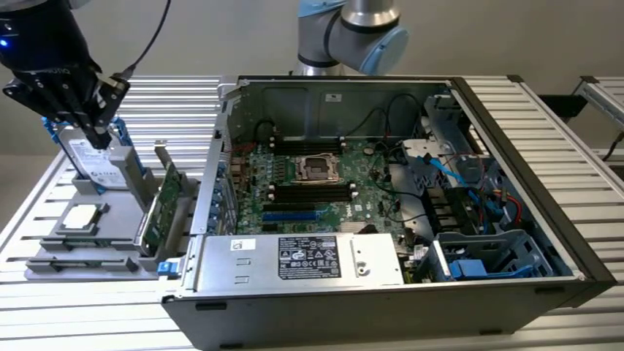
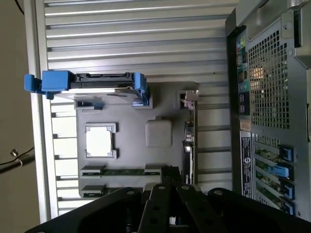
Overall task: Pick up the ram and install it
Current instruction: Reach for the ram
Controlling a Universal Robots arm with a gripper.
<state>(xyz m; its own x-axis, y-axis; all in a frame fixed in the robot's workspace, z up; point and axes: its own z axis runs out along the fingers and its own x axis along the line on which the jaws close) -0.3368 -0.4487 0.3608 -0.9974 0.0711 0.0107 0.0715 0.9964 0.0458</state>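
Note:
The ram (image 2: 124,171) is a thin green stick lying flat between grey clips in the grey holder tray (image 2: 131,111). A second stick (image 2: 95,190) lies beside it, partly hidden by my fingers. In the exterior view the ram (image 1: 86,246) rests at the tray's near end. My gripper (image 1: 101,140) hangs shut and holds nothing. It is high above the middle of the tray (image 1: 58,270). The wrist view has the shut fingertips of my gripper (image 2: 165,187) just past the ram.
The tray also carries a hard drive in a blue caddy (image 1: 93,157), a processor chip (image 1: 80,218) and an upright green expansion card (image 1: 161,197). The open computer case (image 1: 507,146) stands to the exterior view's right, with black memory slots (image 1: 312,191) on its motherboard.

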